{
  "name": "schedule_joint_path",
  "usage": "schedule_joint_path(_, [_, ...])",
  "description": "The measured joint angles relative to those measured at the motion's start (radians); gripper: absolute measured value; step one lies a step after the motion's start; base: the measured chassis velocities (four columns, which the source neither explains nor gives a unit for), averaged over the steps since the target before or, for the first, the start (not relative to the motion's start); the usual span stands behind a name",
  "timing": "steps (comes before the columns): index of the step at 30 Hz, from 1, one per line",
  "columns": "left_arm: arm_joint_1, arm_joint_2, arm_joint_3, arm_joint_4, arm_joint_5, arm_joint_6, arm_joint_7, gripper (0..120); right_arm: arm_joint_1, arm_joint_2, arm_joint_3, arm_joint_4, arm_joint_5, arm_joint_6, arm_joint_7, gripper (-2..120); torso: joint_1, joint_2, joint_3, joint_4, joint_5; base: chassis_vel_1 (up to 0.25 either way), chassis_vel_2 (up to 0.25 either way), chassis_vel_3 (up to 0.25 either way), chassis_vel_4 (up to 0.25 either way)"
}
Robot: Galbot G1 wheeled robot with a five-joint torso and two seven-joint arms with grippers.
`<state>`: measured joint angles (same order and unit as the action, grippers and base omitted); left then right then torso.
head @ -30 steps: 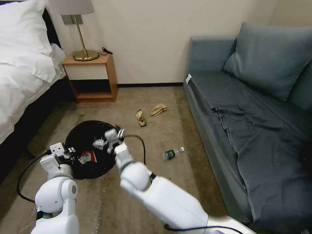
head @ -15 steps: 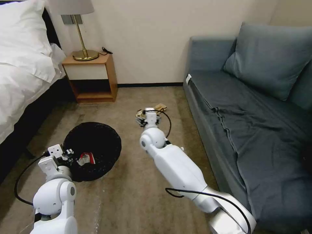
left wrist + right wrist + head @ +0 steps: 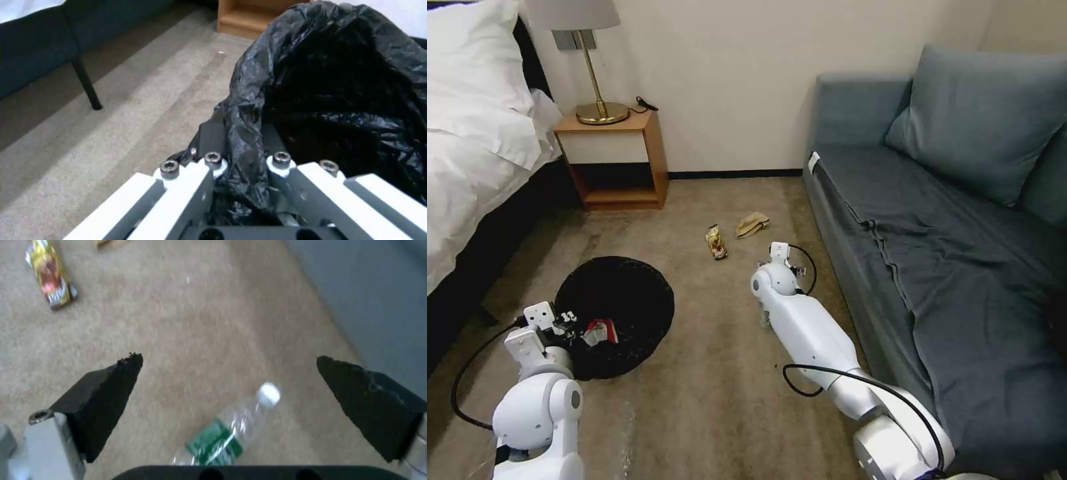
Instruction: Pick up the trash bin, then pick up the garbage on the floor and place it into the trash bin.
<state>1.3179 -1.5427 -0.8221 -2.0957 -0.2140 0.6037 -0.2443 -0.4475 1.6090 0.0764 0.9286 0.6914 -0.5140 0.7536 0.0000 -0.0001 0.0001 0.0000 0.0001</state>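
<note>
Right wrist view: right gripper (image 3: 229,361) fingers (image 3: 104,386) spread wide above the bottle (image 3: 225,436); left gripper (image 3: 242,160) fingers clamp the trash bin (image 3: 338,83) bag rim.

black-lined trash bin (image 3: 627,300), green-labelled clear bottle (image 3: 227,433), brown-gold snack wrapper (image 3: 716,241), tan paper (image 3: 752,225).

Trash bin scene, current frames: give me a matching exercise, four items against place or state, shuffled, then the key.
Items:
1. red-and-white wrapper
2. clear bottle
3. brown-gold snack wrapper
4. left gripper

Places or states:
A. on the carpet beside the tan paper
B. clamped on the bag-lined rim of the trash bin
C. inside the trash bin
D. on the carpet below the open right gripper

Pairs: 1-C, 2-D, 3-A, 4-B
</note>
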Motion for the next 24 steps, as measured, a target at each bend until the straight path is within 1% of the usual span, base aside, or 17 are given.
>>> schedule_joint_path(1, [0.001,-0.005,0.004,-0.003,0.008,0.001,-0.002,4,-0.002,0.000,0.017,-0.002,0.024,-0.012,-0.003,100,0.000,0.000,0.000,-0.0001,0.0000,0.000,0.000,0.000,0.000])
schedule_joint_path(6, [0.009,-0.019,0.009,-0.010,0.029,0.001,-0.005,4,-0.008,0.000,0.050,-0.017,0.054,-0.031,-0.017,100,0.000,0.000,0.000,-0.0001,0.0001,0.000,0.000,0.000,0.000])
schedule_joint_path(7, [0.016,-0.024,0.009,-0.017,0.037,0.001,-0.006,4,-0.019,0.000,0.071,-0.012,0.049,-0.061,-0.037,100,0.000,0.000,0.000,0.0000,0.0000,0.000,0.000,0.000,0.000])
schedule_joint_path(8, [0.016,-0.024,0.009,-0.017,0.037,0.001,-0.006,4,-0.019,0.000,0.071,-0.012,0.049,-0.061,-0.037,100,0.000,0.000,0.000,0.0000,0.0000,0.000,0.000,0.000,0.000])
schedule_joint_path(9, [0.021,-0.028,0.007,-0.022,0.044,0.002,-0.008,4,-0.030,-0.001,0.082,0.007,0.049,-0.094,-0.060,100,0.000,0.000,0.000,-0.0004,-0.0001,0.000,0.000,0.000,0.000])
schedule_joint_path(10, [0.025,-0.032,0.005,-0.025,0.051,0.002,-0.008,4,-0.036,-0.001,0.077,0.031,0.068,-0.117,-0.076,100,0.000,0.000,0.000,-0.0003,0.0000,0.000,0.000,0.000,0.000])
schedule_joint_path(11, [0.025,-0.032,0.005,-0.025,0.051,0.002,-0.008,4,-0.036,-0.001,0.077,0.031,0.068,-0.117,-0.076,100,0.000,0.000,0.000,-0.0003,0.0000,0.000,0.000,0.000,0.000])
schedule_joint_path(12, [0.029,-0.037,0.004,-0.028,0.058,0.002,-0.008,4,-0.035,-0.001,0.074,0.053,0.107,-0.138,-0.081,100,0.000,0.000,0.000,-0.0001,0.0001,0.000,0.000,0.000,0.000])
schedule_joint_path(13, [0.033,-0.046,0.004,-0.029,0.069,0.002,-0.008,4,-0.025,0.000,0.078,0.065,0.163,-0.166,-0.070,100,0.000,0.000,0.000,0.0002,0.0001,0.000,0.000,0.000,0.000])
schedule_joint_path(14, [0.033,-0.046,0.004,-0.029,0.069,0.002,-0.008,4,-0.025,0.000,0.078,0.065,0.163,-0.166,-0.070,100,0.000,0.000,0.000,0.0002,0.0001,0.000,0.000,0.000,0.000])
schedule_joint_path(16, [0.035,-0.060,0.005,-0.025,0.089,-0.001,-0.009,4,0.005,0.000,0.092,0.072,0.242,-0.202,-0.020,100,0.000,0.000,0.000,0.0002,-0.0001,0.000,0.000,0.000,0.000])
schedule_joint_path(20, [0.032,-0.064,0.010,-0.012,0.104,-0.003,-0.008,4,0.012,-0.001,0.093,0.069,0.272,-0.221,0.018,100,0.000,0.000,0.000,-0.0002,0.0000,0.000,0.000,0.000,0.000])
schedule_joint_path(24, [0.028,-0.064,0.010,0.001,0.120,-0.008,-0.008,4,0.017,-0.036,0.053,0.039,0.290,-0.227,0.062,100,0.000,0.000,0.000,-0.0001,0.0000,0.000,0.000,0.000,0.000])
